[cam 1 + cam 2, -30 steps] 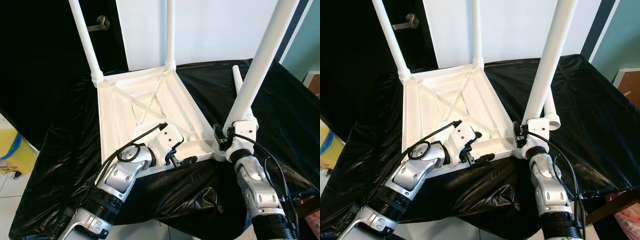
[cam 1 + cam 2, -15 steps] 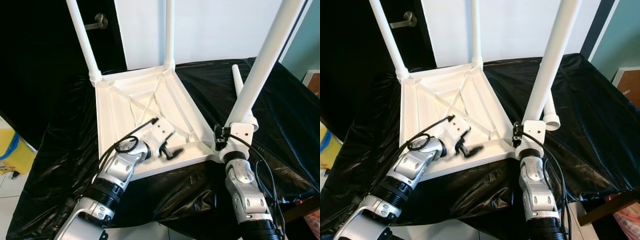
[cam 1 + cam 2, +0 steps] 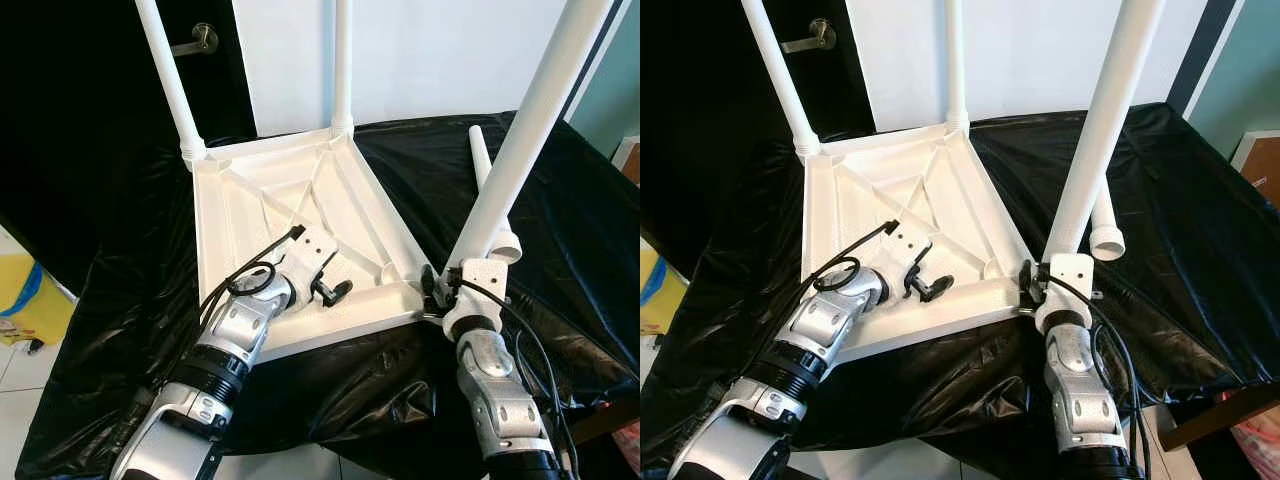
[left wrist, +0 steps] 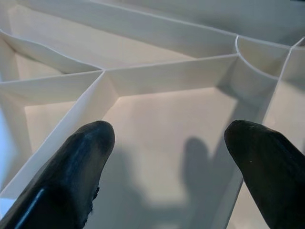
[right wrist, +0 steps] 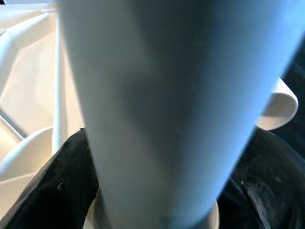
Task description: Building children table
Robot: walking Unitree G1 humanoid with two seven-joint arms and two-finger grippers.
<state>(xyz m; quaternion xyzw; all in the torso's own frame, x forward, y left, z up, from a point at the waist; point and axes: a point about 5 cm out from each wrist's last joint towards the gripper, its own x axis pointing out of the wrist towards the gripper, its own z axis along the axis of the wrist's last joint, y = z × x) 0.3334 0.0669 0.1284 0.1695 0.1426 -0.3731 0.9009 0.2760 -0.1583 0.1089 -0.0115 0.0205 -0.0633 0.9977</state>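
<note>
Two legs already stand in the far corners of the upturned tabletop (image 3: 290,200), which lies rib-side up on the black-draped surface (image 3: 120,300), near its middle. Your right gripper (image 3: 1040,283) is clenched around a third leg (image 3: 520,130), seating its foot at the tabletop's near right corner; the right wrist view shows black fingers (image 5: 66,181) on both sides of the tube. A spare leg (image 3: 1102,225) lies on the drape just beyond that corner. Your left gripper (image 3: 335,292) hovers over the near ribs with jaws spread wide, holding nothing and, by the shadows in the left wrist view, not quite touching. Expect light, stiff, smooth plastic: the long tube will likely lever against the socket, so grip low, near its foot, and steady the tabletop by its rim.
</note>
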